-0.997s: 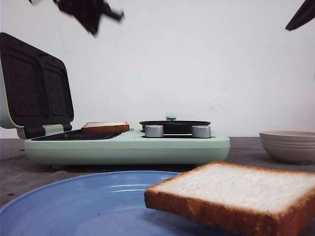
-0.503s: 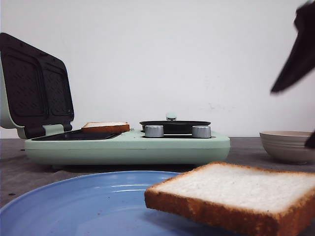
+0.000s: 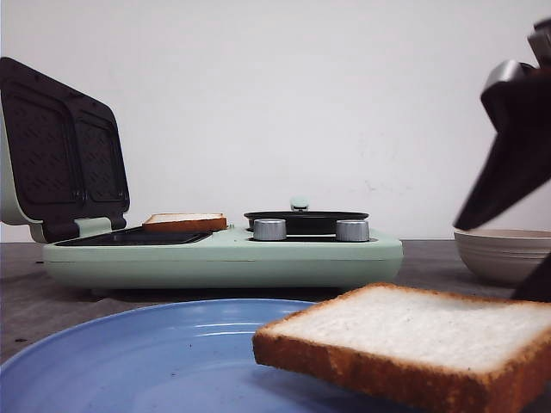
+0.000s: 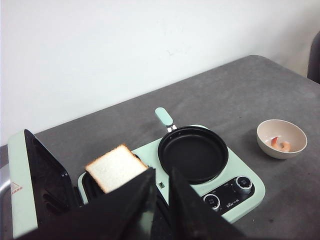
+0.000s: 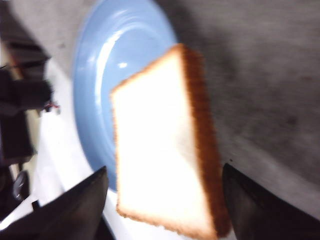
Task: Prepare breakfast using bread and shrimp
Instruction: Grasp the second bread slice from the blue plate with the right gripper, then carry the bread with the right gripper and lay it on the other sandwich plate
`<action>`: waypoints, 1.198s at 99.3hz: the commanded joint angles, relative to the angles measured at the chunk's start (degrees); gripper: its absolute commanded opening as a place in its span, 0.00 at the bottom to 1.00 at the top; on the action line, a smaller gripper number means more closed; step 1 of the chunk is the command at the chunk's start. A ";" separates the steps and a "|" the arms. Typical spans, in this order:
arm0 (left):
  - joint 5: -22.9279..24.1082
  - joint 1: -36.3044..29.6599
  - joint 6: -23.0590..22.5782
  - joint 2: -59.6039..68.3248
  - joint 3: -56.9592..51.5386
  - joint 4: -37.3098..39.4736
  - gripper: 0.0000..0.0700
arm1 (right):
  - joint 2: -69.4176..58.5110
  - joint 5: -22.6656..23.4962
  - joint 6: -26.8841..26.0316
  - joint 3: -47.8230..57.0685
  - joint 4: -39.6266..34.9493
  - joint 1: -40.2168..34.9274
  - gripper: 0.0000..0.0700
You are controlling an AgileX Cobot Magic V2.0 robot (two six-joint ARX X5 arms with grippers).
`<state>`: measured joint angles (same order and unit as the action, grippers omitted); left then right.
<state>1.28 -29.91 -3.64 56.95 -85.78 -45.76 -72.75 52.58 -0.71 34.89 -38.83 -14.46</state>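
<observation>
Mint-green breakfast maker (image 3: 224, 258) sits on the grey table (image 4: 240, 90), lid (image 3: 60, 146) propped open at the left, dark grill plates showing. One slice of bread (image 4: 116, 167) lies flat on the open sandwich plate (image 3: 133, 236); front view shows it (image 3: 184, 222) just left of the small black frying pan (image 4: 193, 153), which sits on the right half with its mint handle pointing toward the wall.

Two silver knobs (image 3: 269, 229) face front. Some printing beside the knobs in the left wrist view, too small to read. A red triangle mark sits on the lid's outer edge, its text unreadable.

Second slice of bread (image 3: 413, 348) rests on the blue plate (image 3: 138, 361) nearest the camera, overhanging the plate's right rim. Right wrist view is motion-blurred.

Right gripper (image 5: 162, 200) hangs over that slice (image 5: 160, 150), fingers spread wide to either side, not touching it. In the front view its dark fingers (image 3: 508, 163) show at the right edge.

Left gripper (image 4: 160, 192) is up high above the appliance, fingers close with a narrow gap, holding nothing.

Beige bowl (image 4: 281, 138) stands well right of the appliance, with a pinkish shrimp (image 4: 281, 145) in it.
</observation>
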 commanded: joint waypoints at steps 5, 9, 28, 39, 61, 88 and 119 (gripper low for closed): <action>-0.22 -0.44 0.02 -0.24 -1.18 0.20 0.00 | -2.10 -0.13 2.86 0.83 0.28 -1.18 0.63; -0.24 -0.44 0.02 -0.50 -1.18 0.09 0.00 | -2.62 -0.20 3.10 0.83 0.31 -1.53 0.63; -0.24 -0.48 0.02 -1.14 -1.18 -0.31 0.00 | -3.63 -1.75 4.13 0.83 0.90 -2.29 0.63; -0.24 -0.48 0.04 -1.25 -1.18 -0.85 0.00 | -3.63 -1.40 3.85 0.83 1.09 -2.29 0.51; -0.24 -0.48 0.04 -1.33 -1.18 -1.38 0.00 | -3.61 0.39 4.07 0.85 1.18 -2.29 0.00; -0.24 -0.48 0.07 -1.44 -1.18 -1.42 0.00 | -1.97 2.99 3.85 3.41 1.16 -2.29 0.00; -0.24 -0.48 0.09 -1.53 -1.18 -1.38 0.00 | 1.07 8.52 -7.19 10.12 9.46 -2.75 0.00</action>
<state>1.26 -29.91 -3.64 55.33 -85.78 -47.77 -71.75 60.05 -1.58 43.18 -33.04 -16.53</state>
